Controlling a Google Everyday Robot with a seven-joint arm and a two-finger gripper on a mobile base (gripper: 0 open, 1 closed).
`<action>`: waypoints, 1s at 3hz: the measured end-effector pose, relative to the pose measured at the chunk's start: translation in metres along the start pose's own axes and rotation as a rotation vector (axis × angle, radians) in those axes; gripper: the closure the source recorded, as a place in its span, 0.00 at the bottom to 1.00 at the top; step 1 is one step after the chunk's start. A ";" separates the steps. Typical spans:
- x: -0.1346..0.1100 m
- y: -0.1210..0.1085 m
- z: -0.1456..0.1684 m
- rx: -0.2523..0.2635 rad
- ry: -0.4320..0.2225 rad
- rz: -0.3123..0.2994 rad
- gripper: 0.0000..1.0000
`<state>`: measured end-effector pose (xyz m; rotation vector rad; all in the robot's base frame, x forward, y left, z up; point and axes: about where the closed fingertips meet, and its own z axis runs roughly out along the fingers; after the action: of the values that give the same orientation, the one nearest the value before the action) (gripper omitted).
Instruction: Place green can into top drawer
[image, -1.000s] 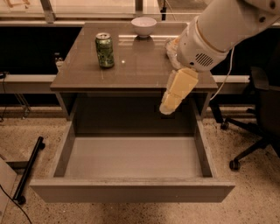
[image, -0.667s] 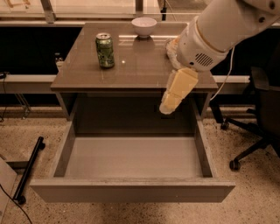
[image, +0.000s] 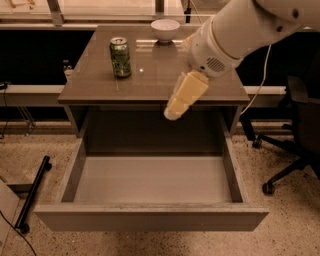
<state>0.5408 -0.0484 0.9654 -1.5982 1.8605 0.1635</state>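
Observation:
The green can (image: 120, 57) stands upright on the left part of the brown table top (image: 155, 82). The top drawer (image: 150, 215) is pulled fully out below the table, and its grey inside holds nothing. My gripper (image: 175, 111) hangs from the white arm at the table's front edge, right of centre, above the back of the drawer. It is well to the right of the can and apart from it, and it holds nothing that I can see.
A white bowl (image: 165, 29) sits at the back centre of the table. A black office chair (image: 295, 135) stands to the right of the drawer. A black bar (image: 32, 192) lies on the speckled floor at the left.
The gripper has shifted a little to the left along the table's front edge. The can and the drawer have not moved.

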 end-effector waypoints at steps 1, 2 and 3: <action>-0.050 -0.058 0.035 0.112 -0.148 -0.023 0.00; -0.075 -0.094 0.064 0.145 -0.230 -0.012 0.00; -0.084 -0.122 0.103 0.130 -0.254 0.033 0.00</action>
<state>0.6956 0.0435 0.9719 -1.3905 1.6675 0.2431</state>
